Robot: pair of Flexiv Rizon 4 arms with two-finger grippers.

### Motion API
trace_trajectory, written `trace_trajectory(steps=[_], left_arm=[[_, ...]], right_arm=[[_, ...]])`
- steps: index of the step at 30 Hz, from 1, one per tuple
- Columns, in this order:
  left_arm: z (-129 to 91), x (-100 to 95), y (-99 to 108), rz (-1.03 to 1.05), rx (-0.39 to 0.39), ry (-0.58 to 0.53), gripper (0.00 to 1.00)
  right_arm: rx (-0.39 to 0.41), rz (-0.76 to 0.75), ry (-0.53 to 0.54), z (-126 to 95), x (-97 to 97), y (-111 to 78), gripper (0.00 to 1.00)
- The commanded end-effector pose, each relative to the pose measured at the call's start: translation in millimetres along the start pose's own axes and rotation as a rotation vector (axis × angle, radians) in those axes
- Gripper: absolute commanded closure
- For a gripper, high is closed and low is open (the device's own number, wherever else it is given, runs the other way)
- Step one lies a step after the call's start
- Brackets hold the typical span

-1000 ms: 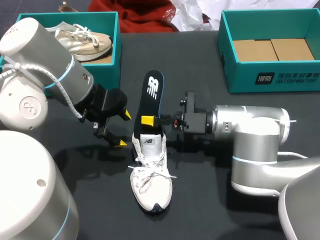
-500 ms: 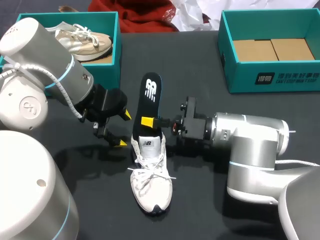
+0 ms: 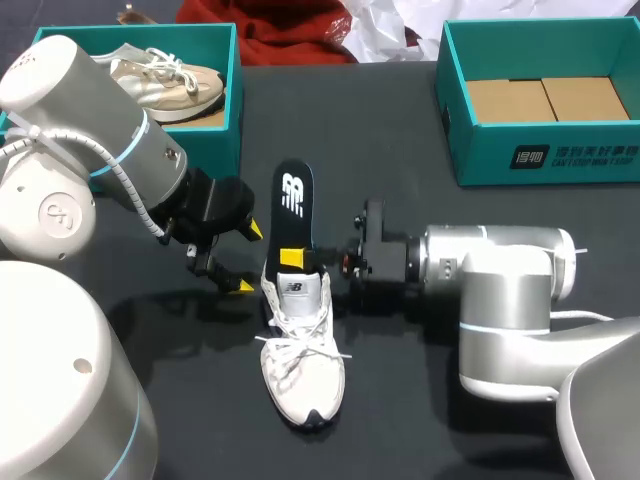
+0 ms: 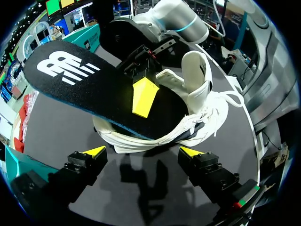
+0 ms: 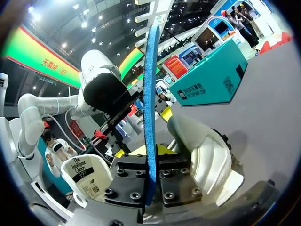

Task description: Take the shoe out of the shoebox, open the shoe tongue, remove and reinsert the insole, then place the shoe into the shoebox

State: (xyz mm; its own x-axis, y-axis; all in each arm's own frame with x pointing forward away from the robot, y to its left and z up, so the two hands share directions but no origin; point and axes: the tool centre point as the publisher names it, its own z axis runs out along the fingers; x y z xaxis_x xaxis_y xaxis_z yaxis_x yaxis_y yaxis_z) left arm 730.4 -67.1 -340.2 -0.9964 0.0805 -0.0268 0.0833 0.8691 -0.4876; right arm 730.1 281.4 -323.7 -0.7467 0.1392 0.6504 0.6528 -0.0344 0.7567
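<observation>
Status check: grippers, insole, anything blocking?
Right gripper shut on insole, lower end in the white shoe, rest sticking out over the heel. Left gripper open beside the heel, holding nothing. Nothing seen blocking.

A white sneaker (image 3: 300, 350) stands sole-down at the middle of the black desk (image 3: 400, 150), toe toward the near edge. The left shoebox (image 3: 226, 140) and the right shoebox (image 3: 560, 160), both teal and open, sit along the far side, well apart.

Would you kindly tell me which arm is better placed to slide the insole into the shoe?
Right: the right end effector is shut on the insole at the heel of the shoe; the left end effector is open alongside.
</observation>
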Motion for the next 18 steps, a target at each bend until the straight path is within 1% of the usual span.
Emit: trace_trajectory(steps=[1,11,18], left_arm=[[2,-0.1,0,0.0,-0.001,-0.001,0.0],[2,-0.1,0,0.0,-0.001,-0.001,0.0],[2,-0.1,0,0.0,-0.001,-0.001,0.0]], right_arm=[[0.011,0.004,-0.01,-2,4.6,-8.6,1.0],[0.015,0.039,-0.004,-5,9.1,-22.0,1.0],[0.006,0.044,0.01,-4,9.9,-21.6,1.0]])
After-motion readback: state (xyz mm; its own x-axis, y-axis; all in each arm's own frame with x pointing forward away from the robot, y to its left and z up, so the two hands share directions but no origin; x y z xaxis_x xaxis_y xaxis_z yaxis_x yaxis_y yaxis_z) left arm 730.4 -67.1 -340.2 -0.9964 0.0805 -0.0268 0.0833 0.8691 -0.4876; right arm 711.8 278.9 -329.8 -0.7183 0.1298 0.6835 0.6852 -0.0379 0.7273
